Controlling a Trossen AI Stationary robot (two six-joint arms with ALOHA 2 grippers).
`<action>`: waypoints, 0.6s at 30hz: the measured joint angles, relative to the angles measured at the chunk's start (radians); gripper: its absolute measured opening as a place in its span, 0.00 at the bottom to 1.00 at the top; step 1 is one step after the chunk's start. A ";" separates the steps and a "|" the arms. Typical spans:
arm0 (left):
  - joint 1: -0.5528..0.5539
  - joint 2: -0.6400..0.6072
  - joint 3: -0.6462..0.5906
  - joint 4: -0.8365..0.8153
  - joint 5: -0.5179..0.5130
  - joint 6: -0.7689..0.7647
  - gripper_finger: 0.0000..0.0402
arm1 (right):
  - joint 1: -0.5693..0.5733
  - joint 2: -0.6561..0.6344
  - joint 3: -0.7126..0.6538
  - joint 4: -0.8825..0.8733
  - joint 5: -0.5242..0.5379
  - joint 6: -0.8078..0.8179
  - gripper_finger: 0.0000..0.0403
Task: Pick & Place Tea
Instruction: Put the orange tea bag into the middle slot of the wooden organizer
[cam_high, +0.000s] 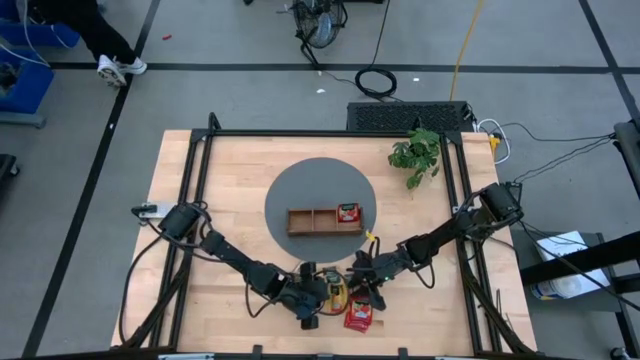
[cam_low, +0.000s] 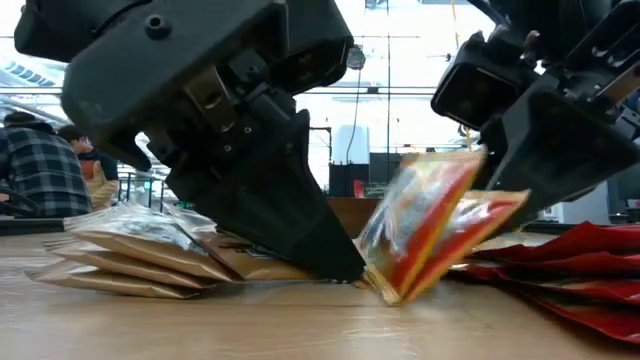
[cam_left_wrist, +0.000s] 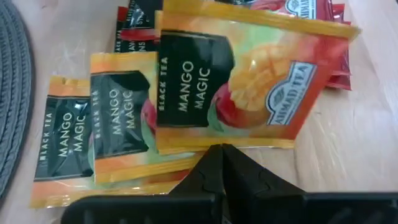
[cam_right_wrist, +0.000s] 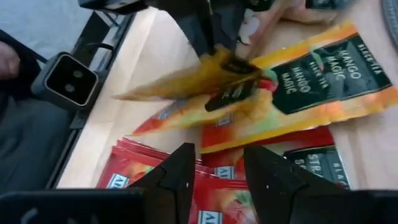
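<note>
An orange-yellow "Mango Magic" tea sachet (cam_left_wrist: 249, 81) stands tilted above two more like it (cam_left_wrist: 93, 124). These lie flat on the wood near the table's near edge (cam_high: 335, 292). My left gripper (cam_left_wrist: 222, 158) is shut at the tilted sachet's long edge. My right gripper (cam_right_wrist: 216, 168) is open and hovers over a fan of red sachets (cam_right_wrist: 273, 171), which lie beside the orange ones (cam_high: 358, 316). Tan sachets (cam_low: 130, 255) are stacked flat to the left gripper's left. One red sachet (cam_high: 348, 212) lies in the wooden tray's right compartment. My left gripper has its shut fingertips at the middle of the top sachet's long edge (cam_left_wrist: 224, 144), coming slanting down from the table's left (cam_low: 340, 262). The sachet (cam_low: 425, 225) keeps that edge down by the table and tilts up toward the right gripper. The fingertips hide whether the edge is pinched.
The brown tray (cam_high: 305, 222) sits on a round grey mat (cam_high: 290, 185) at the table's middle. A small green plant (cam_high: 418, 155) stands toward the far right. Both arms crowd the near middle. People show in the room beyond (cam_low: 40, 170).
</note>
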 joint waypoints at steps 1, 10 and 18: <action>0.000 0.000 0.000 0.000 0.000 0.005 0.01 | -0.001 0.000 0.000 0.006 -0.008 -0.001 0.31; -0.002 0.000 0.000 0.000 0.000 0.006 0.03 | -0.013 -0.005 0.000 0.036 -0.019 -0.031 0.31; -0.002 0.000 0.000 0.001 0.000 0.011 0.05 | -0.013 -0.005 0.000 0.072 -0.085 -0.016 0.32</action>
